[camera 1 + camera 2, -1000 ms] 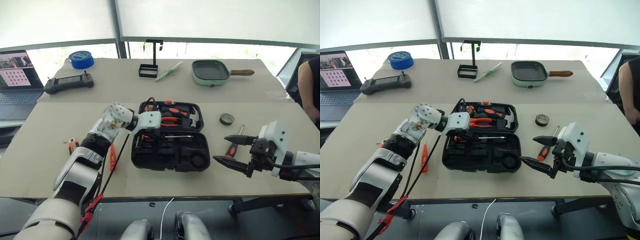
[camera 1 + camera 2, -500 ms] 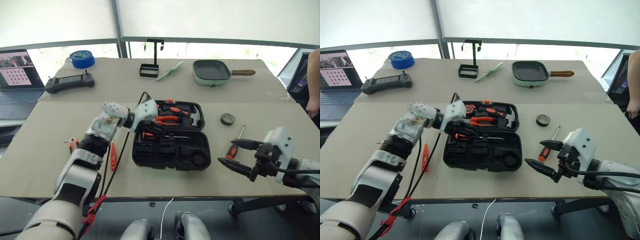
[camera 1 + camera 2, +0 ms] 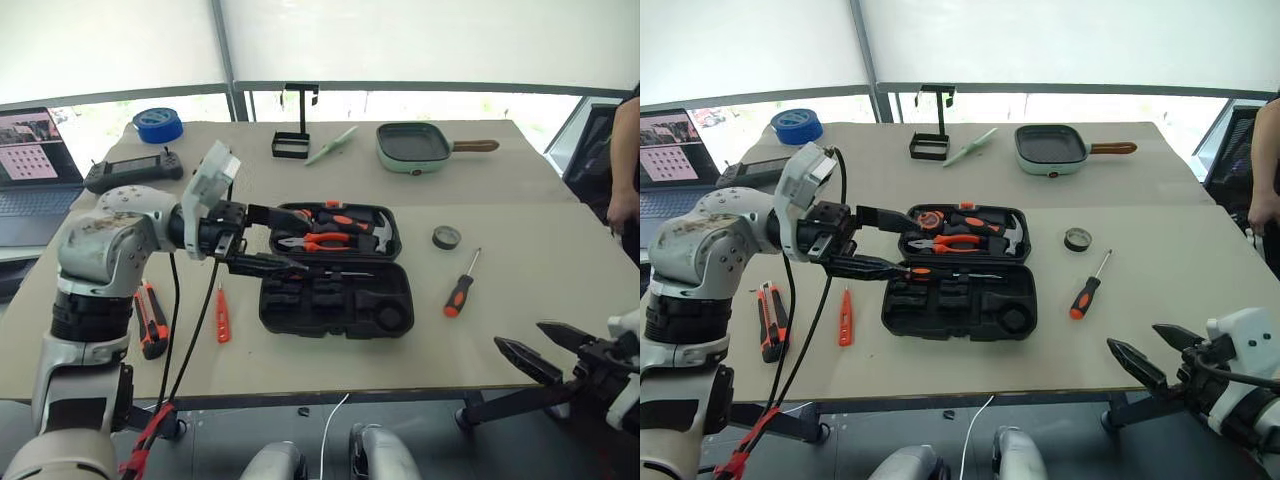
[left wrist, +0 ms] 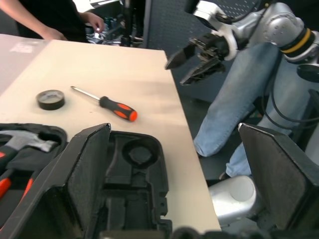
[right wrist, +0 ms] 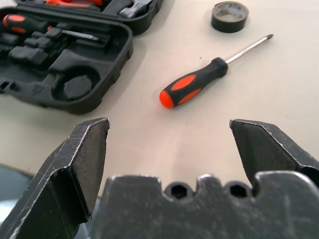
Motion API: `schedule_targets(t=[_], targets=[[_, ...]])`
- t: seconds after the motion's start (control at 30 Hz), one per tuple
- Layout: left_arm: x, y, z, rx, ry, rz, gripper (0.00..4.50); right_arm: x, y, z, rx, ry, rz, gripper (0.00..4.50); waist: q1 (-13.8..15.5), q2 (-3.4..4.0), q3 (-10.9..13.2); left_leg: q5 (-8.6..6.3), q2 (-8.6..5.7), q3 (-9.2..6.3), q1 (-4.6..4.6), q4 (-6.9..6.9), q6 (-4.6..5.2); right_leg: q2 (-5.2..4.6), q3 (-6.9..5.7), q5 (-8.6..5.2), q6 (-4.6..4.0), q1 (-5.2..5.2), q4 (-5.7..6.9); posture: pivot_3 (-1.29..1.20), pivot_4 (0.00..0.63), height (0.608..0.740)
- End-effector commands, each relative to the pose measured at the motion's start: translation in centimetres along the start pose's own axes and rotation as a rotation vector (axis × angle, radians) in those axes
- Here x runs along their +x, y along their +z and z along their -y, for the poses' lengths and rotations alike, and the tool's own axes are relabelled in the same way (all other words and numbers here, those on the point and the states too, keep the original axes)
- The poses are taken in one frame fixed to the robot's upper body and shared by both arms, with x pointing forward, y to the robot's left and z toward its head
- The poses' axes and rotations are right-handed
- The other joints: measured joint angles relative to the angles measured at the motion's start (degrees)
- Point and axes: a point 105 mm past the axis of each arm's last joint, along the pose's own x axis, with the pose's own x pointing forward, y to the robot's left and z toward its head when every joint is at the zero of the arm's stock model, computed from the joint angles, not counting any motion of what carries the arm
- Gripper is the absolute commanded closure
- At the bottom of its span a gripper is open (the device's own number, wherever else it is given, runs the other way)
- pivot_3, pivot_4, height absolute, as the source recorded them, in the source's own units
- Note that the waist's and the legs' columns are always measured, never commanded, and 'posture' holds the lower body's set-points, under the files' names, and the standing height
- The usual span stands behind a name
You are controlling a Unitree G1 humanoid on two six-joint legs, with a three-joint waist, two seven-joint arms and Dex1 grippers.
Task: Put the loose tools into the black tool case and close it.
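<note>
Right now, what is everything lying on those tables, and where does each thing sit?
black tool case: one, open, middle of the near table.
screwdriver in case: one, orange-black, along the hinge.
pliers and hammer: one each, in the case's far half.
loose screwdriver: one, orange-black, right of the case.
small dark tape roll: one, beyond that screwdriver.
slim orange tool: one, left of the case.
utility knife: one, orange-black, further left.
blue tape roll, black controller, laptop: far left.
black stand, green pan: far table.
person's arm: right edge.
left gripper: open, over the case.
right gripper: open, off the near edge.
</note>
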Motion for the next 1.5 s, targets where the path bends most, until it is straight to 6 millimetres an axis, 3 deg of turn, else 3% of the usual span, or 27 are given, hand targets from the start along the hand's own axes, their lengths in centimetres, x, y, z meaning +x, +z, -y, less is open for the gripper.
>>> schedule_targets(t=[0.03, 0.3, 0.47, 0.6, 0.8, 0.97, 1.13, 1.2, 1.27, 1.37, 1.5], targets=[[0.5, 0.2, 0.5, 0.065, -0.015, -0.02, 0.03, 2.4, 0.4, -0.1, 0.005, -0.031, 0.037, 0.0, -0.1, 0.0, 0.0, 0.09, 0.0, 0.04, 0.02, -0.05, 0.15, 0.0, 0.05, -0.01, -0.02, -0.02, 0.02, 0.0, 0.15, 0.74], [1.1, -0.6, 0.8, 0.104, -0.012, -0.058, 0.03, 9.4, -0.3, 2.8, 0.092, -0.257, 0.052, 0.0, 0.2, 0.01, 0.0, 0.11, -0.01, 0.07, -0.08, -0.09, 0.17, -0.02, -0.01, -0.02, -0.1, -0.13, -0.05, 0.0, 0.15, 0.74], [1.2, -0.5, 0.7, 0.108, -0.006, -0.053, 0.03, 11.6, -1.3, 3.1, 0.151, -0.313, 0.012, 0.0, 0.2, 0.05, 0.0, 0.12, -0.03, -0.01, -0.11, -0.14, 0.17, 0.0, -0.12, -0.04, -0.14, -0.16, -0.06, 0.0, 0.15, 0.74], [1.2, -0.5, 0.6, 0.116, 0.006, -0.057, 0.03, 11.8, -3.6, 3.8, 0.159, -0.468, -0.088, 0.0, -0.1, 0.08, 0.0, 0.12, -0.03, 0.02, -0.11, -0.16, 0.17, 0.01, -0.15, -0.04, -0.14, -0.17, -0.07, 0.0, 0.15, 0.74], [1.1, -0.7, 0.4, 0.125, 0.019, -0.066, 0.0, 10.9, -3.9, 3.6, 0.211, -0.598, -0.055, 1.74, 0.0, 0.1, 0.0, 0.12, -0.04, -0.02, -0.07, -0.16, 0.14, 0.08, -0.19, -0.05, -0.14, -0.14, -0.07, 0.0, 0.15, 0.74], [1.0, -0.8, 0.2, 0.134, 0.028, -0.073, 0.0, 9.0, -3.1, 4.7, 0.312, -0.761, 0.019, 3.46, -0.1, 0.13, 0.0, 0.17, -0.04, 0.0, -0.01, -0.28, 0.04, 0.17, -0.19, -0.07, -0.18, -0.14, -0.07, 0.0, 0.15, 0.74], [0.9, -0.9, 0.1, 0.137, 0.035, -0.074, 0.0, 8.1, -1.3, 5.9, 0.348, -0.775, 0.1, 3.45, -0.3, 0.18, 0.0, 0.21, -0.13, 0.05, 0.11, -0.52, -0.02, 0.29, -0.16, -0.08, -0.19, -0.15, -0.08, 0.0, 0.15, 0.74], [0.7, -1.2, 0.2, 0.132, 0.043, -0.081, 0.0, 9.2, 3.2, 5.0, 0.134, -0.538, 0.227, 3.45, -0.8, 0.31, 0.0, 0.22, -0.13, 0.11, 0.17, -0.61, -0.03, 0.27, -0.12, -0.09, -0.2, -0.14, -0.09, 0.0, 0.15, 0.74], [0.3, -1.7, 0.2, 0.119, 0.048, -0.101, 0.0, 10.1, 6.1, 2.7, -0.09, -0.274, 0.274, 3.45, -1.3, 0.63, 0.1, 0.23, -0.2, 0.29, 0.21, -0.69, -0.01, 0.28, -0.11, -0.08, -0.19, -0.18, -0.09, 0.0, 0.15, 0.74], [-0.5, -3.2, 0.3, 0.099, 0.045, -0.16, 0.0, 10.8, 7.2, -0.6, -0.28, 0.07, 0.25, 3.45, -2.2, 0.56, 0.1, 0.24, -0.01, 0.46, 0.42, -0.9, 0.01, 0.18, 0.34, -0.11, -0.23, -0.1, -0.13, 0.0, 0.15, 0.74], [-1.4, -4.4, 0.2, 0.083, 0.066, -0.203, 0.0, 11.7, 7.2, -4.0, -0.553, 0.431, 0.174, 3.45, -2.1, 0.43, 0.2, 0.23, 0.22, 0.45, 0.47, -0.98, 0.01, 0.42, 0.47, -0.19, -0.36, -0.09, -0.11, 0.0, 0.15, 0.74]])
